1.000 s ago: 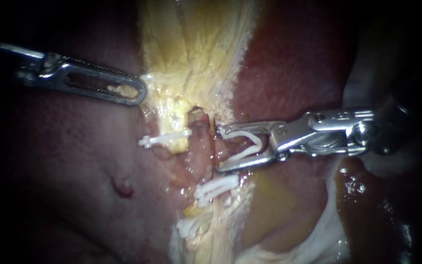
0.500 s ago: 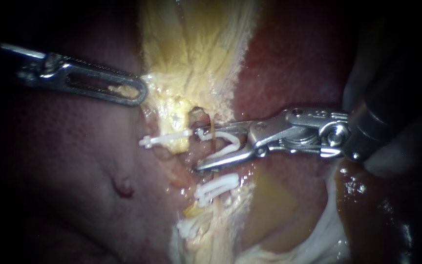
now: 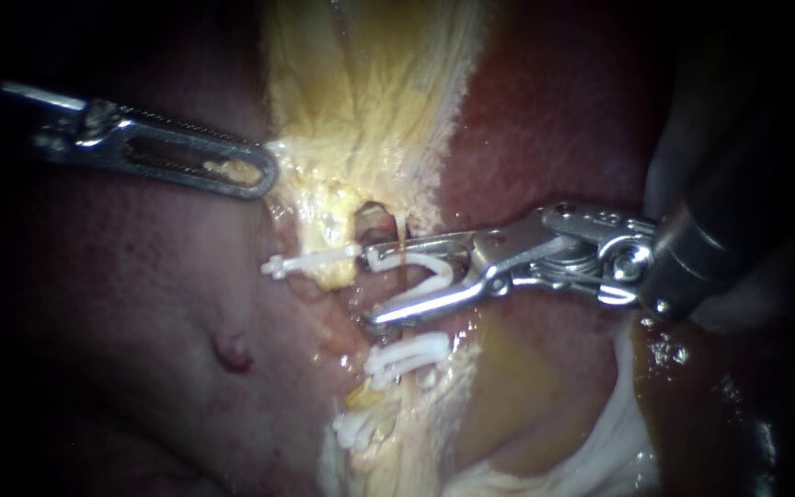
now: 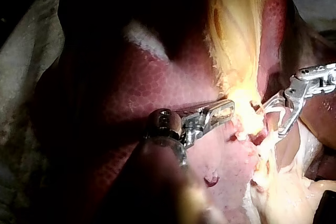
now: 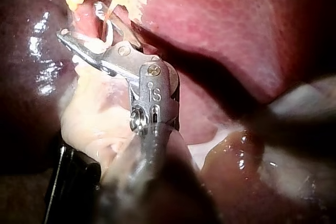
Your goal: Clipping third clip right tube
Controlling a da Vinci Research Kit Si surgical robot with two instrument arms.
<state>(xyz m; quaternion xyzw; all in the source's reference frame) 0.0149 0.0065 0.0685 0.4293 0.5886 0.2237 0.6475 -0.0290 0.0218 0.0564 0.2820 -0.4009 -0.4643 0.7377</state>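
Note:
My right instrument [image 3: 370, 283] comes in from the right carrying an open white clip [image 3: 420, 276] between its spread jaws. The jaws and clip straddle the pinkish tube [image 3: 381, 276] just below the hole in the yellow tissue. The right wrist view shows the same jaws [image 5: 84, 22] around the tube under the yellow tissue. Three white clips sit shut: one [image 3: 310, 262] to the left of the jaws, two lower [image 3: 407, 354] [image 3: 356, 428]. My left instrument [image 3: 264, 173] has its windowed jaws together on the edge of the yellow tissue [image 3: 361, 110]; it also shows in the left wrist view [image 4: 224, 111].
Dark red liver [image 3: 140, 304] lies on the left and upper right [image 3: 563, 120]. A small red spot [image 3: 232, 354] marks the liver at lower left. White membrane [image 3: 600, 451] and a brown glistening fold [image 3: 692, 368] lie under the right instrument's shaft.
My right instrument has moved left with the open clip, from beside the tube to around it. The left instrument has held still.

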